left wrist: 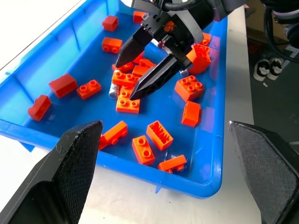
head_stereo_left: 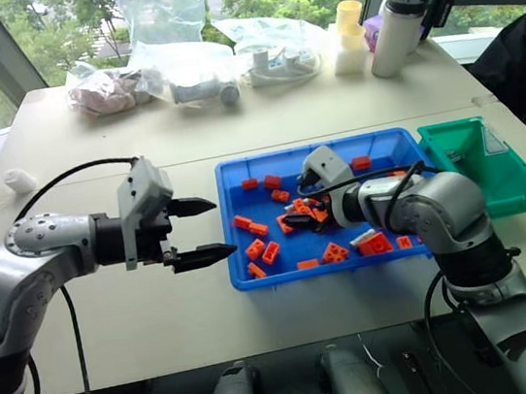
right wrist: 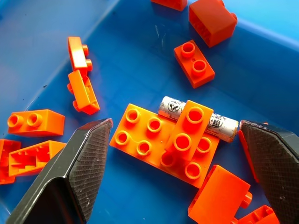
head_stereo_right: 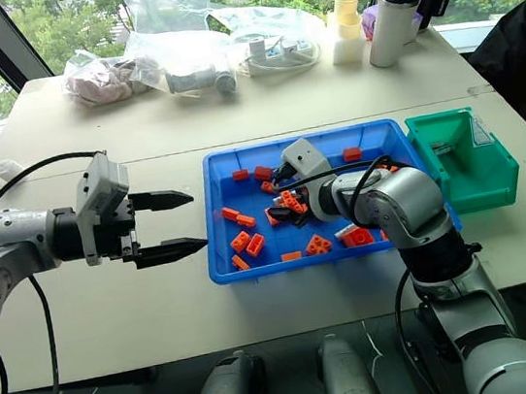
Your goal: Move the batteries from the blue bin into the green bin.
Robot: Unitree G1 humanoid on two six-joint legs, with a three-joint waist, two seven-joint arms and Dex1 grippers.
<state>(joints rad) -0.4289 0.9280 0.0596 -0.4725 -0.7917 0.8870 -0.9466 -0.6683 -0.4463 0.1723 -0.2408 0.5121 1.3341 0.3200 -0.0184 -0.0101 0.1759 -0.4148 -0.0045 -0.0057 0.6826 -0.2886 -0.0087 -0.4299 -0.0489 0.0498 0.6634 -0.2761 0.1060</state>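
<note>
We saw the large shallow bright-blue plastic bin at the centre of the head views, on the pale tabletop, with the small deep green plastic bin touching its right end. Many orange plastic building bricks lay scattered across the blue bin's floor.

The right gripper reached into the middle of the blue bin, its two black fingers spread wide and holding nothing. In the right wrist view those fingers stood at the lower corners of the frame, and between them, at the centre, lay a small silver-grey cylindrical battery with printed markings. It rested on the blue floor, partly covered by a narrow orange brick lying across it, and just beside a flat eight-stud orange plate. In the left wrist view the same battery showed at centre-left, just beside the right gripper's lower fingertip; we could not tell whether they touched.

The left gripper hung at centre-left of the head views, over the tabletop just beside the blue bin's left wall, pointing toward it. Its jaws were spread and empty.

Whether the green bin held anything, we could not tell.
</note>
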